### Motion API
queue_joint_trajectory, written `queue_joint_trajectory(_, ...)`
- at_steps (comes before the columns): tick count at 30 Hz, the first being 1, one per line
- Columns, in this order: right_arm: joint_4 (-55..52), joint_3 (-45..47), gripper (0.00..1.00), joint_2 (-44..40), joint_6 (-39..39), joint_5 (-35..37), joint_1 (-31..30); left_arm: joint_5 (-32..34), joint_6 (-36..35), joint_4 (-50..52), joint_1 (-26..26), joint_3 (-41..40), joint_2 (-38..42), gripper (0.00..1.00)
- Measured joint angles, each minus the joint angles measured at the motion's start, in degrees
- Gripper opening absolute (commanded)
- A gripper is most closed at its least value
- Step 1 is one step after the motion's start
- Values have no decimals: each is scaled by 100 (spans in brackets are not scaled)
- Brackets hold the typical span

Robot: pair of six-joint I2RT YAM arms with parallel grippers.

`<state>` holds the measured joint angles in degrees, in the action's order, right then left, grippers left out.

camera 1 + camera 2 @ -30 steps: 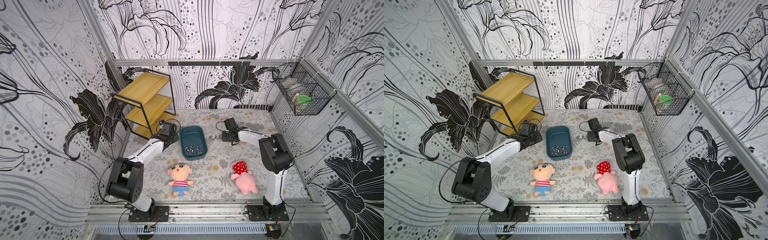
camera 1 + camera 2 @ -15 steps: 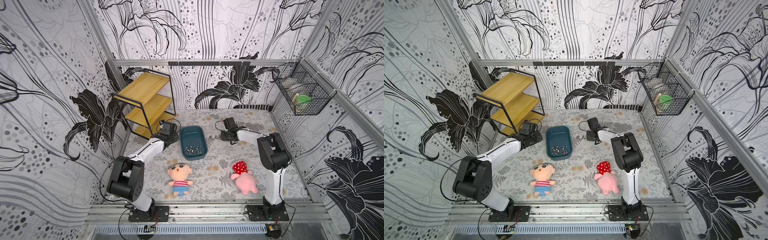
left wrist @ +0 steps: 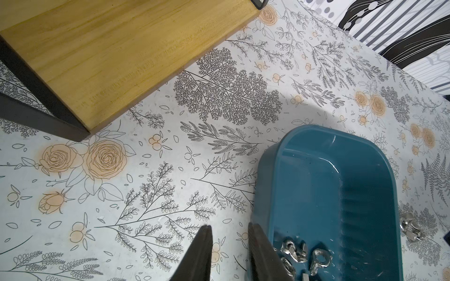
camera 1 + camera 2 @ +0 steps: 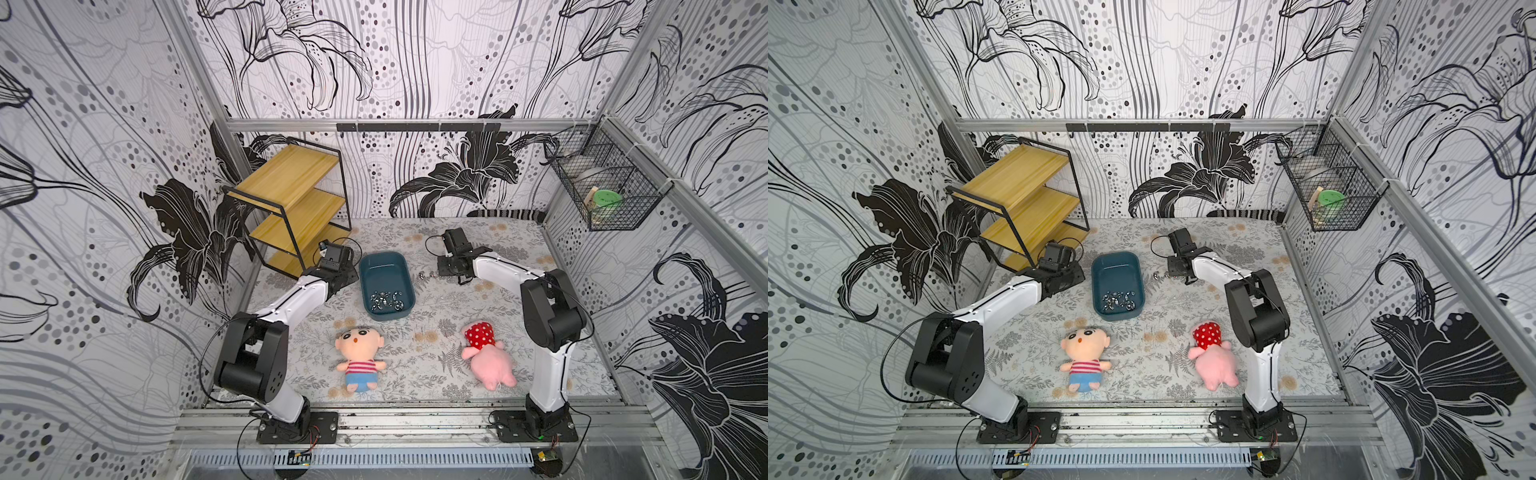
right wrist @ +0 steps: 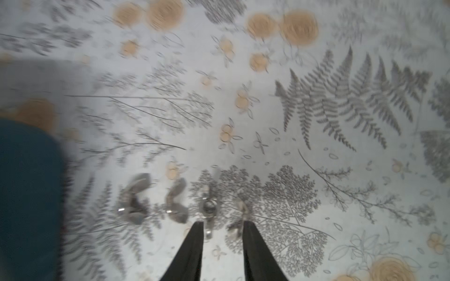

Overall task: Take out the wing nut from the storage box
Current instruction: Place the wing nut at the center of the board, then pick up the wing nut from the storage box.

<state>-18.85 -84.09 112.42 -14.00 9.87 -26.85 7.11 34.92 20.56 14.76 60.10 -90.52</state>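
Though tiny in top views, wing nuts (image 5: 176, 202) loom before right pincer (image 5: 221, 223).

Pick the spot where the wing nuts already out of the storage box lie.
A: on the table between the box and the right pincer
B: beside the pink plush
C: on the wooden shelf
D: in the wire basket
A: the wing nuts lie on the table between the storage box and the right pincer, and the blurred right wrist view shows them just ahead of its tips.
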Motion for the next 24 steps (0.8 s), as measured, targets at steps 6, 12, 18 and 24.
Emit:
queue_joint_trajectory(6,-181,-431,33,-404,15,4,-1012,0,0,0,0,0,0,32)
queue_joint_trajectory(12,-516,-664,33,-348,-9,-63,-1746,0,7,-11,-7,-24,24,32)
queue_joint_trajectory(18,-774,-946,34,22,-120,-190,-1993,0,20,-42,-55,-175,157,32)
queue_joint_trajectory(24,-1034,-944,36,354,-398,-282,-2000,0,22,-46,-192,-315,343,32)
